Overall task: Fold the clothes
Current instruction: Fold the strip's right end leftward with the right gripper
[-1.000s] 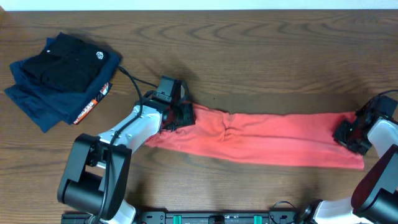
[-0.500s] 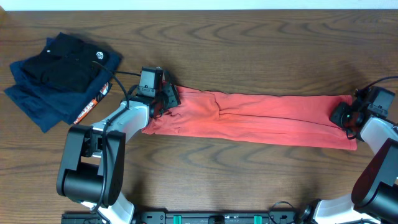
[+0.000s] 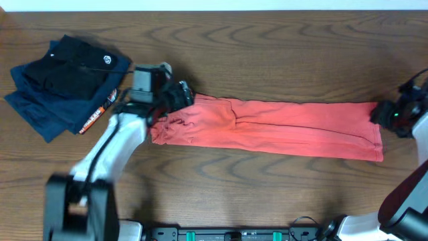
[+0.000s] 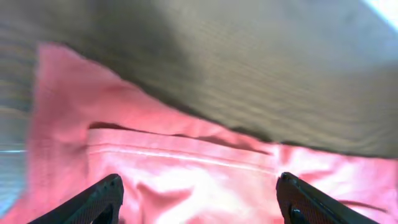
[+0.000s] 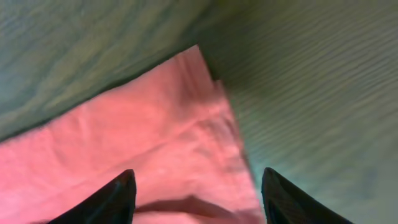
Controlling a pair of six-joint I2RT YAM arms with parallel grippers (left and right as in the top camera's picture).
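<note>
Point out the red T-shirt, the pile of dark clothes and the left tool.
red T-shirt (image 3: 287,127): overhead view, middle of the folded strip.
pile of dark clothes (image 3: 67,80): overhead view, the black top layer.
left tool (image 4: 198,199): left wrist view, midway between its two fingertips.

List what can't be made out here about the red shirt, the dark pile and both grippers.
- Red T-shirt, overhead: folded into a long strip; its own cloth hides the inner faces.
- Left gripper, overhead: motion-blurred, outline smeared.
- Right gripper, overhead: small and dark, arm cut by the right edge.
- Wrist views: only the tips of the fingers show; the bottom edge cuts the rest.
- Dark folded garments, overhead: round logo too small to read.
</note>
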